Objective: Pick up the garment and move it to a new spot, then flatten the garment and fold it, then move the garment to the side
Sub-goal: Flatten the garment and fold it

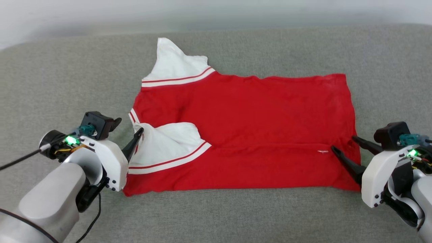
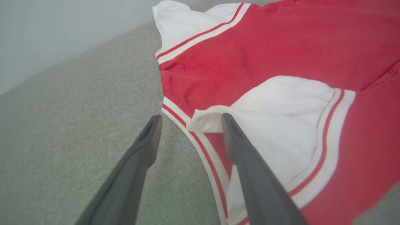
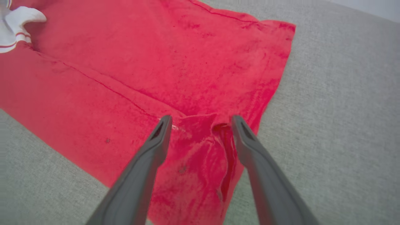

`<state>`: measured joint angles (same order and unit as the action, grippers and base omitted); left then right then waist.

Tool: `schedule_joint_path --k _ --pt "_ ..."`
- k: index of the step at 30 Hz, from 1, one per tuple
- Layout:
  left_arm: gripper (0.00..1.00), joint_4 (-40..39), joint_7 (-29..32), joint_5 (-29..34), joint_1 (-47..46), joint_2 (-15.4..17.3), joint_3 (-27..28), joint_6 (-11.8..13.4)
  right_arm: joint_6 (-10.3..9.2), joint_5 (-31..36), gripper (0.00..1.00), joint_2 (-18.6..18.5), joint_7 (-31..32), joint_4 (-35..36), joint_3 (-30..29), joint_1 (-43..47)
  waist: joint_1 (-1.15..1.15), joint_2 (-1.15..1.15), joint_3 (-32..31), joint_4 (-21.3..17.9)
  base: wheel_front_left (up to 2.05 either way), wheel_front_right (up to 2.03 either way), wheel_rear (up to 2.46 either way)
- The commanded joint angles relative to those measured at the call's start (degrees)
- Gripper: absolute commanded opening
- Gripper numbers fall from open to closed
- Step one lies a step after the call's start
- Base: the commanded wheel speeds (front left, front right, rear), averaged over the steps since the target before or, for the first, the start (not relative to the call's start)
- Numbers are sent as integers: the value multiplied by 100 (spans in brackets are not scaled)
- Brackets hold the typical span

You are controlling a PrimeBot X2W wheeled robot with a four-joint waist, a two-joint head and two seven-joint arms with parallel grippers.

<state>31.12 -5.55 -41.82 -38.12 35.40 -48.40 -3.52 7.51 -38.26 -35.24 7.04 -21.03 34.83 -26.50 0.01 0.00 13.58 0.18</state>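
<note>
The garment (image 1: 253,111), bright red with white sleeves, lies spread flat on the grey cushion, with its near long edge folded up over the body. One white sleeve (image 1: 172,64) points away from me and the other (image 1: 168,141) lies folded onto the red cloth. My left gripper (image 1: 136,136) is open at the collar end, one finger over the folded sleeve (image 2: 281,125) and the other over bare cushion. My right gripper (image 1: 344,142) is open over the hem end, where a small rumpled fold (image 3: 203,131) of the garment (image 3: 156,56) lies between its fingers. Nothing is held.
The grey fabric cushion (image 1: 236,216) stretches wide on all sides of the garment. A pale wall (image 1: 101,13) runs behind the far edge. A black cable (image 1: 20,160) trails from my left wrist.
</note>
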Motion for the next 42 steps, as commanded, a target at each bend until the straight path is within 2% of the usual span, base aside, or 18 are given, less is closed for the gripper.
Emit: schedule_joint_path --k 1,6,17,21,27,34,38,39,40,41,42 --pt "100 -123 124 -54 -70 57 -4 -24 -4 11 100 -36 -44 48 -27 92 -1 0 -167 88 0 0 0" --pt "100 -737 867 -127 -234 401 -78 -76 -3 55 100 -34 -5 177 -174 240 -1 0 -331 150 0 0 0" --pt "100 -1655 3790 -1382 -375 875 -335 -189 -3 172 100 85 271 450 -252 332 -1 0 -414 120 0 0 0" --pt "100 -1723 4527 -1721 -306 956 -461 -140 -4 177 100 99 422 524 -212 242 -1 0 -354 49 0 0 0" --pt "100 -1556 5022 -2038 -167 978 -551 -78 -3 150 100 130 561 579 -111 118 -1 0 -196 -96 0 0 0" --pt "100 -1205 5110 -2010 -45 900 -722 -137 -3 97 100 168 569 507 7 -67 -1 0 -19 -221 0 0 0" --pt "100 -1005 5119 -2005 26 753 -850 -191 -4 62 100 157 547 455 67 -159 -1 0 28 -249 0 0 0" --pt "49 -974 5132 -2015 27 727 -881 -201 -3 48 100 151 550 445 82 -185 -1 0 30 -249 0 0 0" --pt "15 -958 5091 -2020 15 697 -883 -228 -3 31 100 142 564 443 92 -220 -1 0 30 -248 0 0 0" --pt "0 -943 5068 -2033 1 671 -881 -242 -3 8 100 120 590 450 102 -254 -1 0 22 -246 0 0 0" --pt "0 -944 5043 -2045 -14 660 -886 -261 -4 -12 100 82 598 468 99 -301 -1 0 3 -242 0 0 0"
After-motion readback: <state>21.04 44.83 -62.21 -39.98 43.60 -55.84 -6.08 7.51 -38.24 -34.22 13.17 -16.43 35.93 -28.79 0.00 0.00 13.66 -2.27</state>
